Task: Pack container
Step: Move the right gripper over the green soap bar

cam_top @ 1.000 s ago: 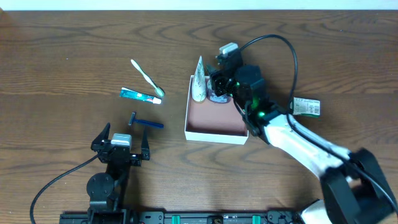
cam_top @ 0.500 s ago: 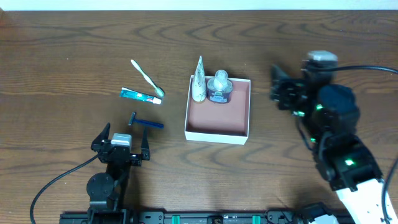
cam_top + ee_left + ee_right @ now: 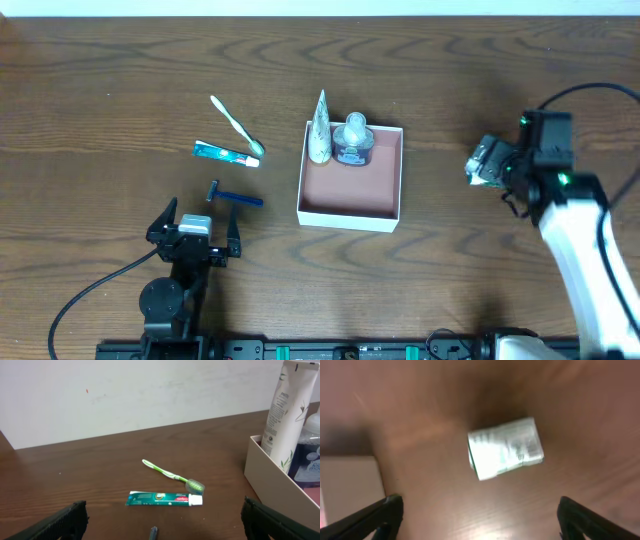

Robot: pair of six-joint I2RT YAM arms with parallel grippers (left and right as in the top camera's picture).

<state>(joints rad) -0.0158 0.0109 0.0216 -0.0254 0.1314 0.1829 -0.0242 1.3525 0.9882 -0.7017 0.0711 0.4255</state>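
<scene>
1. The container (image 3: 348, 217) sits at the centre of the overhead frame on the table (image 3: 120, 60).
2. Contents: a white tube (image 3: 319, 128) stands upright in its upper left corner. A dark bottle (image 3: 352, 142) with a pale cap is just beside the tube. The rest of the pinkish floor is bare.
3. Outside, left of centre, lie a toothbrush (image 3: 236, 124), a toothpaste tube (image 3: 226, 153) and a razor (image 3: 233, 197).
4. The left gripper (image 3: 162, 510), lower left, has its jaws wide apart and holds nothing.
5. The right gripper (image 3: 477, 505), far right, has its jaws apart. It hovers over a small carton (image 3: 505, 448); that view is blurred.
</scene>
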